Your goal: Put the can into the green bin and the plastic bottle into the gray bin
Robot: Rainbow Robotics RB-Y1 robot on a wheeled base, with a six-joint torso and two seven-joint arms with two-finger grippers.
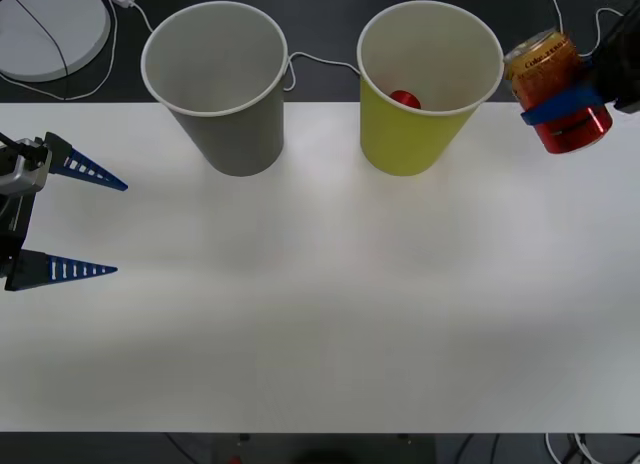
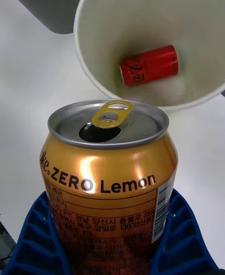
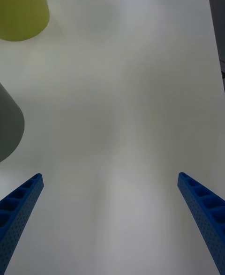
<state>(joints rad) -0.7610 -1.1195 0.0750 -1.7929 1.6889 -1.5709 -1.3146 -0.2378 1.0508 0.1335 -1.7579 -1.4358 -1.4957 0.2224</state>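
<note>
So the green bin (image 1: 415,94) stands upright near the far edge of the white table (image 1: 320,314), and it's not empty: a small red can (image 1: 404,98) lies on its side at the bottom. The right wrist view shows that one clearly (image 2: 149,65), resting on the pale floor of the cup (image 2: 93,45). The gray bin (image 1: 222,84) stands just to the left of the green bin, same size, white rim, and as far as I can see there's nothing inside it.

The can (image 1: 556,90) that counts is a red-orange one reading "ZERO Lemon", with a gold pull-tab and an opened top. It's up in the air just to the right of the green bin's rim, tilted a bit, and the right gripper (image 1: 562,102) has its blue ribbed fingers (image 2: 40,237) pressed against both sides of it. In the right wrist view the can (image 2: 108,176) sits just in front of the bin's mouth, not over it.

The left gripper (image 1: 72,219) hovers over the table well left of the green bin, past the gray one, fingers (image 3: 18,204) spread wide with nothing between them.

The table top is plain white between the bins and the near edge. Behind the bins the floor is dark, with a white cable (image 1: 320,62) running between the two cups, and a round white disc (image 1: 50,29) with a cord sits far left of the green bin.
</note>
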